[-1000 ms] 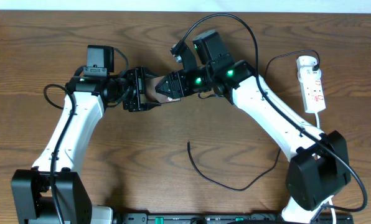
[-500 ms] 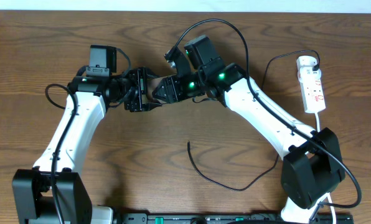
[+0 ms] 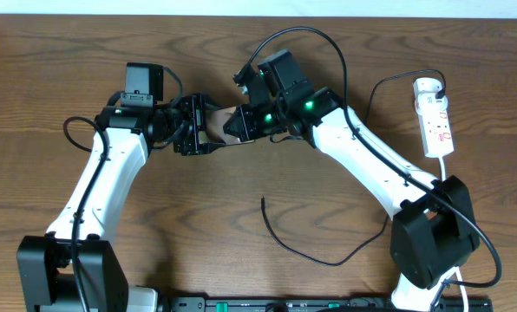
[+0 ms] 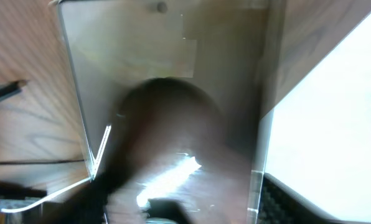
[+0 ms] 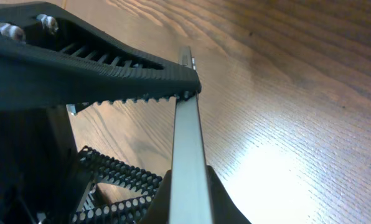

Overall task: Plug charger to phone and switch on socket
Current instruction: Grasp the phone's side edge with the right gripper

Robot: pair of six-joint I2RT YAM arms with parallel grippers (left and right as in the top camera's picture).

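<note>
With the phone (image 3: 217, 123) clamped edge-on in my right hand (image 3: 240, 126) and, it seems, my left hand (image 3: 194, 130) too, I should steady it before freeing one for the charger (image 3: 264, 208) lying near on the bench (image 3: 198, 230).

The overhead camera is looking straight down from afar; both wrist cameras are crowding the phone (image 3: 215, 122) toward 12 o'clock.

Front-left surface (image 3: 198, 225) taken up by left arm. Charger (image 3: 328, 263) loops across front-ctr; socket (image 3: 435, 117) sits far right. Back-ctr crowded: left arm (image 3: 107, 178), right arm (image 3: 371, 165) meet at phone (image 3: 217, 121).
</note>
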